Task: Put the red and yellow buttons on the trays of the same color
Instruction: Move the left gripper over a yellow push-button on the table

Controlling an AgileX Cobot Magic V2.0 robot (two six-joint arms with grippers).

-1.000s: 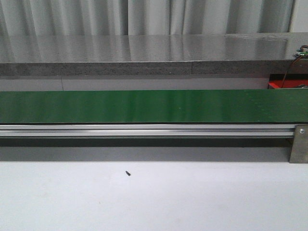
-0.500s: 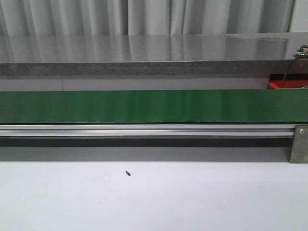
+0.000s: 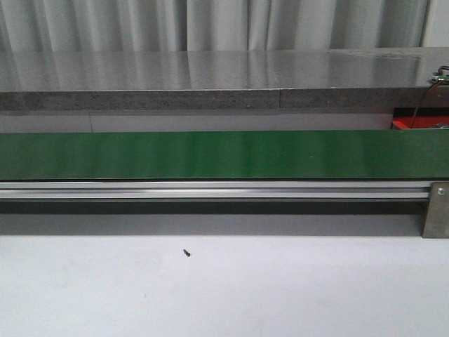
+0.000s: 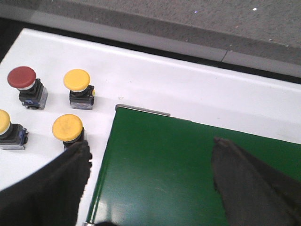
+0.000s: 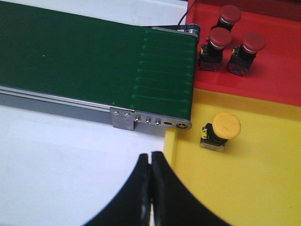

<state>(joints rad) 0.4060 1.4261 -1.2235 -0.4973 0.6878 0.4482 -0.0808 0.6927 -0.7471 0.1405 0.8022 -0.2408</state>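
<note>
In the left wrist view, one red button [image 4: 21,76] and three yellow buttons [image 4: 77,80] [image 4: 67,127] [image 4: 3,122] stand on the white table beside the belt's end. My left gripper [image 4: 150,162] is open above the green belt [image 4: 160,155] with nothing between its fingers; one finger [image 4: 66,179] is close to the nearest yellow button. In the right wrist view, the red tray [image 5: 273,80] holds three red buttons [image 5: 219,37] [image 5: 253,41] [image 5: 230,14], and the yellow tray [image 5: 263,179] holds one yellow button [image 5: 225,125]. My right gripper [image 5: 150,160] is shut and empty at the yellow tray's edge.
The green conveyor belt [image 3: 224,154] runs across the front view on an aluminium rail [image 3: 210,189], with a grey ledge [image 3: 210,98] behind it. A small dark speck [image 3: 186,253] lies on the white table. A metal bracket [image 5: 123,118] sits at the belt's end near the trays.
</note>
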